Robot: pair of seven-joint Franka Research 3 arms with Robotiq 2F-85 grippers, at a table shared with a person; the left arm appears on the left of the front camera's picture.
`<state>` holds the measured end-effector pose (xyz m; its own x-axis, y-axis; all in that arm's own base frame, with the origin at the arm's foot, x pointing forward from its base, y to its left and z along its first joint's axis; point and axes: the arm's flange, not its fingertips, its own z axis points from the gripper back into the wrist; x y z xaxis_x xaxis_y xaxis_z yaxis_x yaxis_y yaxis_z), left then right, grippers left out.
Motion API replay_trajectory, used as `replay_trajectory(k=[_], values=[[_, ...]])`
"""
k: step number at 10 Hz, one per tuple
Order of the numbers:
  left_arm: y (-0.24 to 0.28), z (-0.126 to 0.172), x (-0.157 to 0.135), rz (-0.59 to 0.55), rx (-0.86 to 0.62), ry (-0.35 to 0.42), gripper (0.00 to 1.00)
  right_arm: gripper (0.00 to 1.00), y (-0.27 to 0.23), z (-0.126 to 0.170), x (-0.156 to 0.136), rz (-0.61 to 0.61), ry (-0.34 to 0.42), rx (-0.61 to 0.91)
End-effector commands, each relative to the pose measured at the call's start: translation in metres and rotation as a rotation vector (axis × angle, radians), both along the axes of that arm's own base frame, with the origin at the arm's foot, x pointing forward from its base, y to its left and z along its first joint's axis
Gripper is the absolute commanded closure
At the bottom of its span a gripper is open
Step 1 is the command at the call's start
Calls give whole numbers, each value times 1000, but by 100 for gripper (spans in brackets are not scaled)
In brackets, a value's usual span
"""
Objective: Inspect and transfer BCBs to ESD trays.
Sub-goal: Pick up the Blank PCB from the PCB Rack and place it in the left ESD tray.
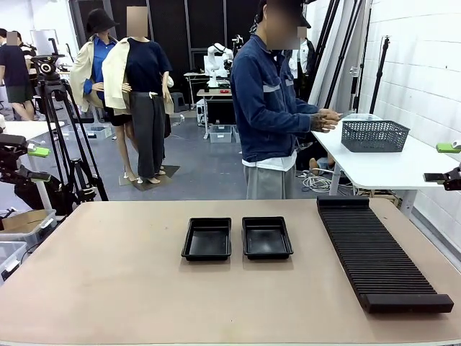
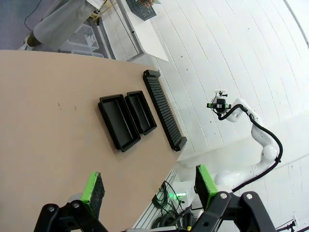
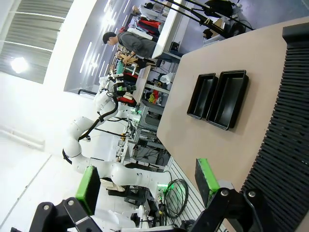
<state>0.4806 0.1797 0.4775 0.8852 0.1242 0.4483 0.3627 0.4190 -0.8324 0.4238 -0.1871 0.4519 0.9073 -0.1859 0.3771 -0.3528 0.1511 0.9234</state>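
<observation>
Two black ESD trays sit side by side mid-table, one on the left (image 1: 207,239) and one on the right (image 1: 266,238), both with nothing in them. They lie well to the right of my open left gripper (image 2: 148,183), as a pair of trays (image 2: 118,122) (image 2: 141,112). My right gripper (image 3: 147,182) is open too, high up and well to the right of the same trays (image 3: 202,95) (image 3: 228,99). In the front view the left gripper (image 1: 34,164) hangs off the table's left edge and the right gripper (image 1: 443,162) off its right edge. The BCBs are out of view.
A long black slotted rack (image 1: 382,252) lies along the table's right side. The person (image 1: 270,108) stands at the far edge, turned toward a white side table (image 1: 389,166) with hands near a dark mesh basket (image 1: 374,135). A camera tripod (image 1: 65,144) stands far left.
</observation>
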Motion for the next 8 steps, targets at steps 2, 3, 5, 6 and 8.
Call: replay_trajectory(k=[2,3,5,6,8], values=[[0,1,0,8,-1,9,0,0,0,-1,-2,8,6,-9],[0,1,0,8,-1,9,0,0,0,-1,-2,8,6,-9],[0,1,0,8,-1,9,0,0,0,-1,-2,8,6,-9],[0,1,0,8,-1,9,0,0,0,-1,-2,8,6,-9],[0,1,0,8,-1,9,0,0,0,-1,-2,8,6,-9]])
